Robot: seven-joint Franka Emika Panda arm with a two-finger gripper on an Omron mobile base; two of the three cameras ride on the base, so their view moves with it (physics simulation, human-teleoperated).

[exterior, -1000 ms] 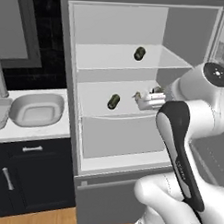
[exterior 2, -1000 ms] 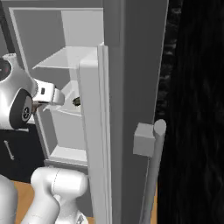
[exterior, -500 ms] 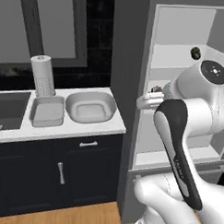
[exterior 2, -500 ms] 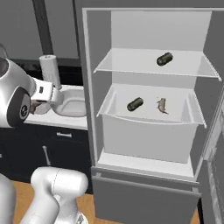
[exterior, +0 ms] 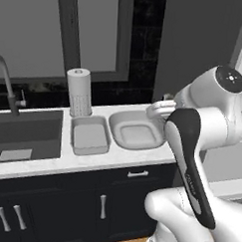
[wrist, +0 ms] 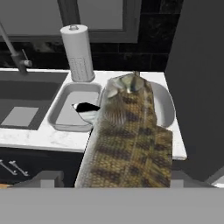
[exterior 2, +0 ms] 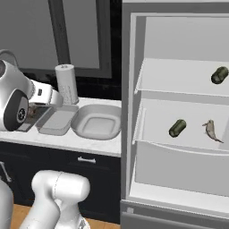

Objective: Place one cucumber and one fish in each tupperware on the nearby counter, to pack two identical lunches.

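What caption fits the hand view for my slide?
Fish held in the jaws above the counter, with two tupperware below.

No readable text, label, brand, number or sign anywhere.

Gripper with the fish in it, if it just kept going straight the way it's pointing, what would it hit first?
Probably the wider tupperware dish on the counter: the gripper aims the fish down over it. Depth is unclear.

Paper towel roll (exterior: 79, 92) beside sink (exterior: 24, 133)
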